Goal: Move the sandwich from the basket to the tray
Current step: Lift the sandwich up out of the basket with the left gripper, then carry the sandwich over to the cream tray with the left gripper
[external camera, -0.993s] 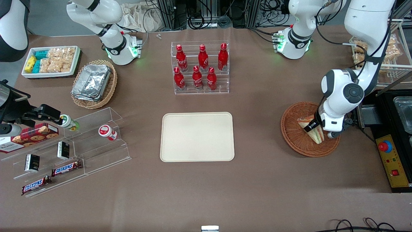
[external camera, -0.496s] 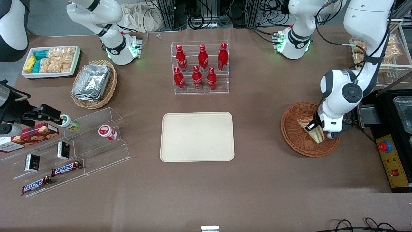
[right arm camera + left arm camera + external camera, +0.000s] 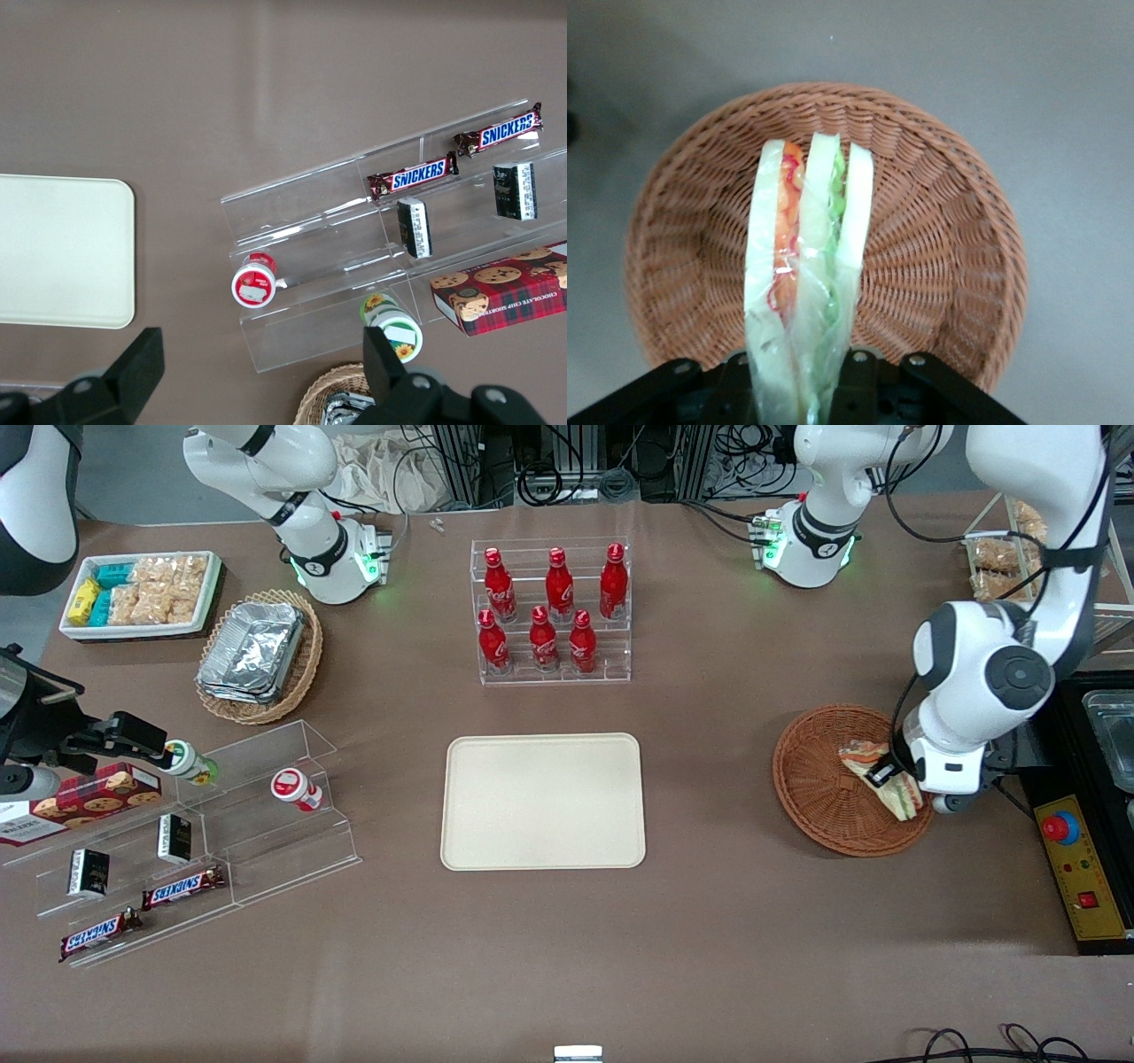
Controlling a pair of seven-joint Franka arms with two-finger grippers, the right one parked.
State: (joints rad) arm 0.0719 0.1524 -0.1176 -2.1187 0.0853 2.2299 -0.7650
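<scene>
Pinching the sandwich (image 3: 802, 292), the end effector (image 3: 895, 784) hovers over the basket (image 3: 811, 797), apparently lifted clear; carrying it to the bare tray (image 3: 542, 801) remains.

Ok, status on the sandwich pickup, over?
Claw shut on sandwich, over the basket. Sandwich hanging clear of the weave. Tray bare, toward the parked arm's end; open tabletop between.

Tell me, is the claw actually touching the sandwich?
Touching. In the left wrist view the claw pinches the sandwich, held above the basket.
</scene>
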